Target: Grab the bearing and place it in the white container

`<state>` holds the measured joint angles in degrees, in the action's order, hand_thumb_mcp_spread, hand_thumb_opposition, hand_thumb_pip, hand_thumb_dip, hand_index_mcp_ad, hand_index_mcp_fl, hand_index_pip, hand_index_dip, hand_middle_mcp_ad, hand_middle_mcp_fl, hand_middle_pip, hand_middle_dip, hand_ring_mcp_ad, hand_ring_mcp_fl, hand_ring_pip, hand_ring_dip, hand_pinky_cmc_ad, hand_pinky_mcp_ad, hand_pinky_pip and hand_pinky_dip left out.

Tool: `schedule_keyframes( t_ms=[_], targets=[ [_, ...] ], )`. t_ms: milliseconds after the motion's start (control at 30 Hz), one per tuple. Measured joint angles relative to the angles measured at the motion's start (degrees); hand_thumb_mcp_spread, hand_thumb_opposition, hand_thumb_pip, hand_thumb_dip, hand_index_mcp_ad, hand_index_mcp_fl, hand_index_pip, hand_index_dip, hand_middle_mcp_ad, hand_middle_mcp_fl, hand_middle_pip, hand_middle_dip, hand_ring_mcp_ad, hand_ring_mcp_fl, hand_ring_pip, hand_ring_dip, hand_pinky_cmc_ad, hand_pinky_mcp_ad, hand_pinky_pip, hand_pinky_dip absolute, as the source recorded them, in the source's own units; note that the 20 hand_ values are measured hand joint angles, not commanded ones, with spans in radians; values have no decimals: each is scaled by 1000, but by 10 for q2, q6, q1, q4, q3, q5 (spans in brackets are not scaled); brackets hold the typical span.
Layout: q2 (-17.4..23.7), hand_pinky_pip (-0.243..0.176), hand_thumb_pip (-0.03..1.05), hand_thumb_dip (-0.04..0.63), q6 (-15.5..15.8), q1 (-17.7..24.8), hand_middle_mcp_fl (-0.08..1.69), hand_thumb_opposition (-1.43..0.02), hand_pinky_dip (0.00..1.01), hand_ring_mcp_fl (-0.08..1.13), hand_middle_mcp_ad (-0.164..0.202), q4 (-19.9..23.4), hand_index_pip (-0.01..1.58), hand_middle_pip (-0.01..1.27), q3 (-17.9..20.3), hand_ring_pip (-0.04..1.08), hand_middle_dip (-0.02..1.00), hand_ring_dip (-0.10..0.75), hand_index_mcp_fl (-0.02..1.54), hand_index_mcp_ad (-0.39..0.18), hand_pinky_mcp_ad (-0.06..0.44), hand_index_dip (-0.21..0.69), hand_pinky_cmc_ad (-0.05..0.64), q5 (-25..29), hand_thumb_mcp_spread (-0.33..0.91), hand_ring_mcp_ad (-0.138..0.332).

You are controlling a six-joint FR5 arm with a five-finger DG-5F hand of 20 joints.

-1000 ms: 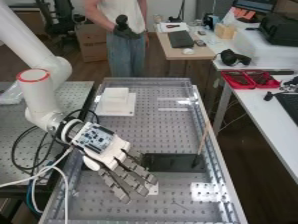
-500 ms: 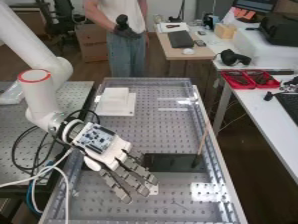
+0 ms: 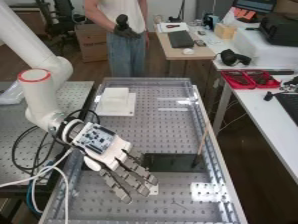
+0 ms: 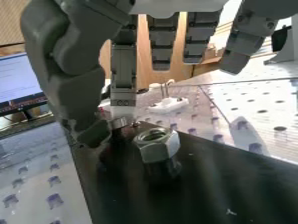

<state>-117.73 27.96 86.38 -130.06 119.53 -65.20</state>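
The hand [image 3: 110, 150] is over the left side of the bench tray in the high view, beside a dark plate [image 3: 176, 162], its fingers extended and open. A white square container [image 3: 116, 105] stands farther back at the tray's left. In the wrist view the thumb of the hand [image 4: 70, 70] points down near the plate [image 4: 213, 185]. A small shiny metal piece [image 4: 120, 122], perhaps the bearing, is beside the thumb's tip, under one fingertip; whether they touch is unclear. A hexagonal metal nut [image 4: 157, 145] stands on the plate close by.
A thin brown stick [image 3: 203, 139] stands at the plate's right end. The tray's metal rim [image 3: 216, 150] runs along the right. Cables [image 3: 40, 175] hang at the left. In the wrist view a white piece [image 4: 168, 104] lies on the perforated surface beyond the plate.
The fingers have shifted very slightly, showing a little more of the white patch beside them; the arm looks still.
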Motion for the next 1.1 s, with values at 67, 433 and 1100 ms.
schedule_keyframes(
  t_ms=[67, 433, 1100],
  targets=[
    [0, -42, 562, 298, 0, 0, 61, -829, 180, 12, 72, 0, 1407, 133, 0, 108, 202, 96, 218, -106, 278, 230, 360, 0, 468, 129],
    [2, -42, 562, 298, 1, 1, 61, -829, 180, 12, 68, 0, 1417, 129, 0, 108, 202, 96, 211, -106, 278, 230, 360, 1, 469, 129],
    [4, -42, 593, 298, 1, 1, 61, -829, 180, 12, 68, 6, 1417, 129, 6, 108, 202, 96, 176, -106, 278, 230, 360, 1, 464, 129]
  ],
)
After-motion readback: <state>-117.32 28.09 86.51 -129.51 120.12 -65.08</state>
